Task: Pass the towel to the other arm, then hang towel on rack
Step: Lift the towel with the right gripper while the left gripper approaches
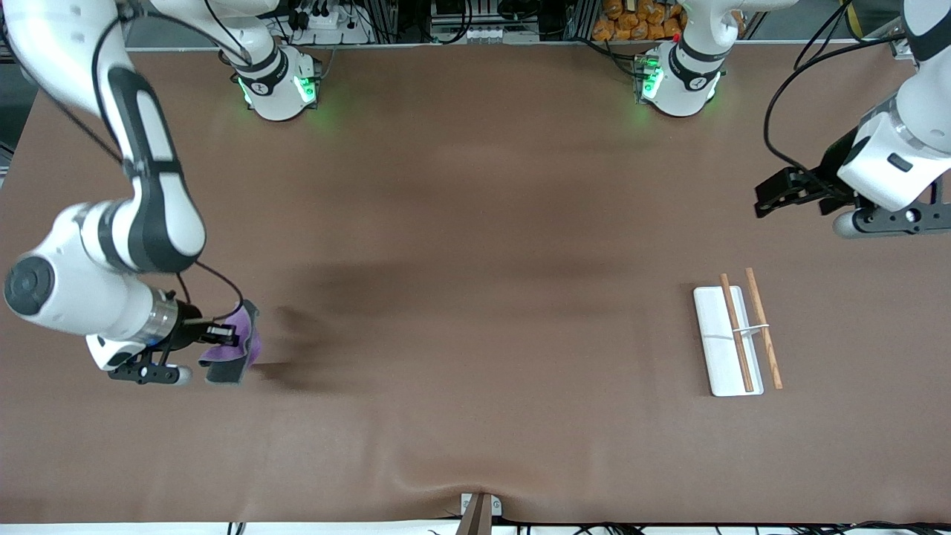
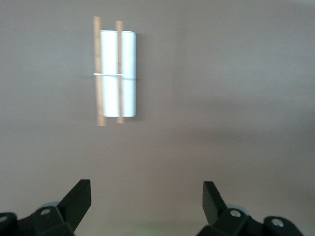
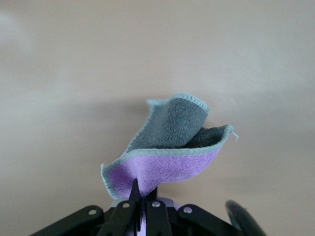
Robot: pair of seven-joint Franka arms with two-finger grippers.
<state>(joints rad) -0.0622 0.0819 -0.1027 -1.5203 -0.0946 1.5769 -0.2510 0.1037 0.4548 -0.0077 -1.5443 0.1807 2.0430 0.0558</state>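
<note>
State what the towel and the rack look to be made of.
Towel: soft napped cloth, likely microfibre; it droops in folds, purple one face, grey the other, with stitched pale edging.
Rack: smooth white base, probably plastic; two matte light-brown rods, seemingly wood; thin white crossbar, material unclear.

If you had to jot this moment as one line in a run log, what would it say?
right hand: shut on towel, lifted at its end | left hand: open, waiting over bare table near rack | handover: not yet | rack: no towel
</note>
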